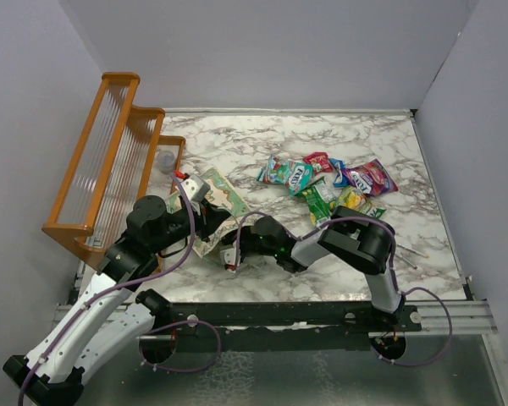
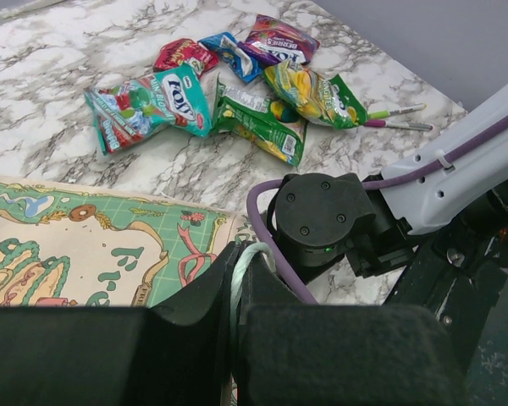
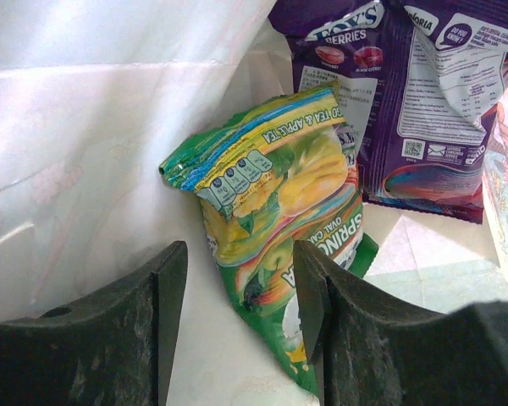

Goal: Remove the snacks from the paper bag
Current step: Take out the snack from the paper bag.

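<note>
The pale-green paper bag (image 1: pixel 213 203) lies on its side at the left of the table; its printed side shows in the left wrist view (image 2: pixel 93 245). My left gripper (image 2: pixel 237 262) is shut on the bag's white loop handle (image 2: pixel 245 254) and sits at the bag's near edge (image 1: pixel 207 224). My right gripper (image 3: pixel 241 288) is open inside the bag's white interior (image 3: pixel 85 169), reaching in from the right (image 1: pixel 230 247). A green-yellow snack packet (image 3: pixel 271 194) lies between its fingers and a purple packet (image 3: pixel 406 85) lies behind. Several snacks (image 1: pixel 326 179) lie piled on the table (image 2: pixel 237 85).
An orange wooden rack (image 1: pixel 110 161) stands along the left edge. Thin pink-and-green pens (image 2: pixel 394 117) lie right of the snack pile. The right arm's black joint (image 2: pixel 322 220) sits close beside the left gripper. Grey walls close the table in.
</note>
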Robot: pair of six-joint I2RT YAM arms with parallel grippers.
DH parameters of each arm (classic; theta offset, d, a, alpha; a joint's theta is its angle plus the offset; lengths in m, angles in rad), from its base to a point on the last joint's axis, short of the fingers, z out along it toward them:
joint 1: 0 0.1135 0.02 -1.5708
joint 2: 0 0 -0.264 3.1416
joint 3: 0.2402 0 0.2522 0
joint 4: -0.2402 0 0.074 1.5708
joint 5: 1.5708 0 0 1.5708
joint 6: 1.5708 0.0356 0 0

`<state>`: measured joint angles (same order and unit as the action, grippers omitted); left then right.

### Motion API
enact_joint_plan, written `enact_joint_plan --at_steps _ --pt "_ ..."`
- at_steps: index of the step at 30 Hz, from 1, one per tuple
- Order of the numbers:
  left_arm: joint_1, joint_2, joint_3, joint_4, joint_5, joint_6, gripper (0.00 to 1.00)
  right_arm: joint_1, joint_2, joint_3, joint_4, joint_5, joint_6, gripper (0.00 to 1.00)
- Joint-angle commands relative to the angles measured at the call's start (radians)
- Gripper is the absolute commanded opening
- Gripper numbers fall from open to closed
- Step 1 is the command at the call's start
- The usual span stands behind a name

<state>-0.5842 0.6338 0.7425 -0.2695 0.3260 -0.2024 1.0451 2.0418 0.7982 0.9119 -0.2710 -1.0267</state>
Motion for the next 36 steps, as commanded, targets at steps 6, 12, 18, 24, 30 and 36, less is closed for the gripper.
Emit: enact_joint_plan --at_steps 6,12,18,24,30,36 --pt "0.003 -0.014 0.037 0.037 0.017 -0.005 0.00 0.001 0.071 0.078 0.026 -0.053 0.000 0.50" --pt "0.003 -0.014 0.038 0.035 0.027 -0.013 0.00 0.000 0.112 0.142 0.041 -0.054 0.010 0.50" --pt "0.003 -0.006 0.031 0.055 0.037 -0.034 0.00 -0.003 0.165 0.215 -0.007 -0.054 0.016 0.41" --pt "0.003 -0.014 0.021 0.048 0.019 -0.034 0.00 -0.008 0.122 0.208 -0.023 -0.062 0.074 0.17" --pt "0.003 -0.033 -0.009 0.038 -0.009 -0.040 0.00 -0.009 0.016 0.169 -0.038 -0.074 0.156 0.01" --pt "0.003 -0.045 -0.021 0.031 -0.090 -0.055 0.00 -0.009 -0.098 0.120 -0.099 -0.091 0.207 0.01"
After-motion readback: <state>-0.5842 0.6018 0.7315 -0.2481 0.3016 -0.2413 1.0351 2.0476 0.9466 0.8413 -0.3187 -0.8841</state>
